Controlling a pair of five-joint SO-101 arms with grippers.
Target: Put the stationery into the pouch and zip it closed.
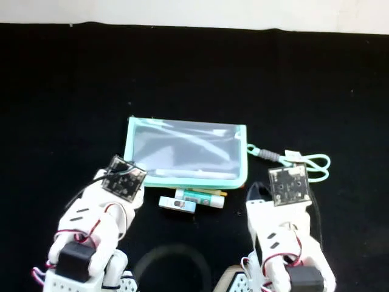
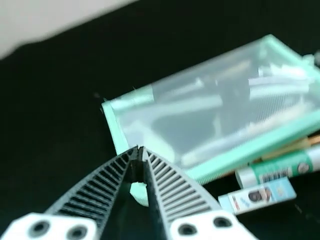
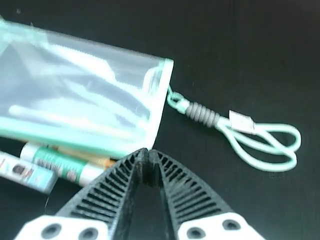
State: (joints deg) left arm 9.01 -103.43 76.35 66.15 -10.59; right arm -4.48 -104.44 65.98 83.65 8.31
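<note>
A clear pouch (image 1: 185, 152) with mint-green edging lies flat mid-table, also in the left wrist view (image 2: 220, 115) and the right wrist view (image 3: 75, 95). Its green cord loop (image 1: 304, 163) trails to the right (image 3: 260, 140). Against the pouch's near edge lie a green-and-white tube (image 1: 200, 196), a thin orange pencil (image 1: 216, 192) and a small white-blue eraser (image 1: 177, 204). My left gripper (image 2: 139, 152) is shut with nothing in it, its tips at the pouch's near left corner. My right gripper (image 3: 146, 156) is shut and empty, just short of the pouch's near right corner.
The table is covered in black cloth (image 1: 73, 91), with a pale wall strip (image 1: 182, 11) along the far edge. A faint ring mark (image 1: 173, 264) shows on the cloth between the two arm bases. Open cloth lies beyond and to both sides of the pouch.
</note>
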